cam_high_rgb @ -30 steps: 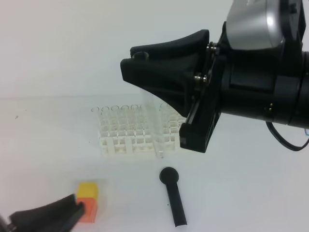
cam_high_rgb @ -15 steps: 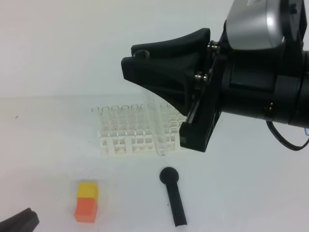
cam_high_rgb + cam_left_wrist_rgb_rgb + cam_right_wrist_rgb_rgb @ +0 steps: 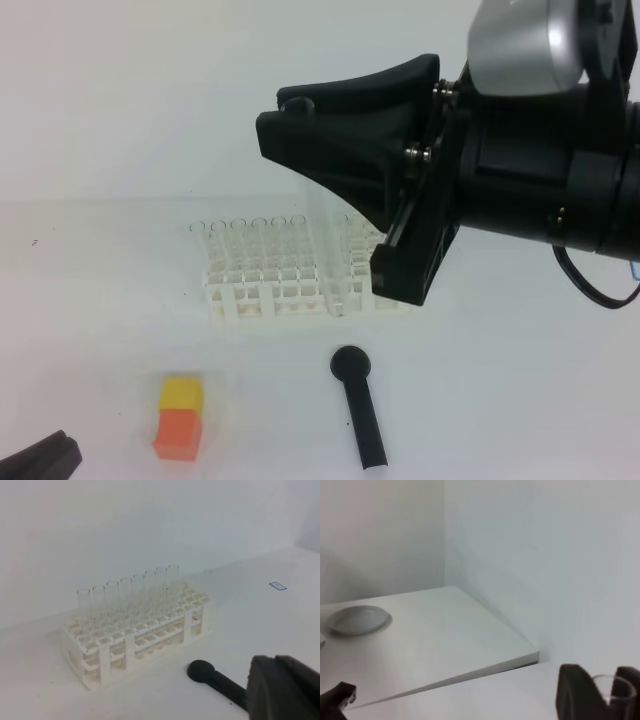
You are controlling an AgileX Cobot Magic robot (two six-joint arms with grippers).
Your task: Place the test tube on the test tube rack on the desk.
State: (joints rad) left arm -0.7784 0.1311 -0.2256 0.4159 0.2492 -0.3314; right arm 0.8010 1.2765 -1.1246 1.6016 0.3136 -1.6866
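Observation:
My right gripper fills the upper right of the high view, shut on the test tube. The clear tube hangs nearly upright below its black fingers. Its lower end is in the air, only overlapping the white test tube rack in the high view. In the right wrist view the test tube's rim shows between the fingers. The left gripper lies low at the desk's bottom left corner, shut and empty. The left wrist view shows the rack beyond that left gripper.
A row of alike clear tubes stands towards the rack's front. A black round-headed stick lies in front of the rack, also the stick in the left wrist view. A yellow-and-orange block sits front left.
The left gripper has drawn back from the block to the bottom left corner and shut. The right gripper carried the tube slightly right and back, its lower end still in the air.

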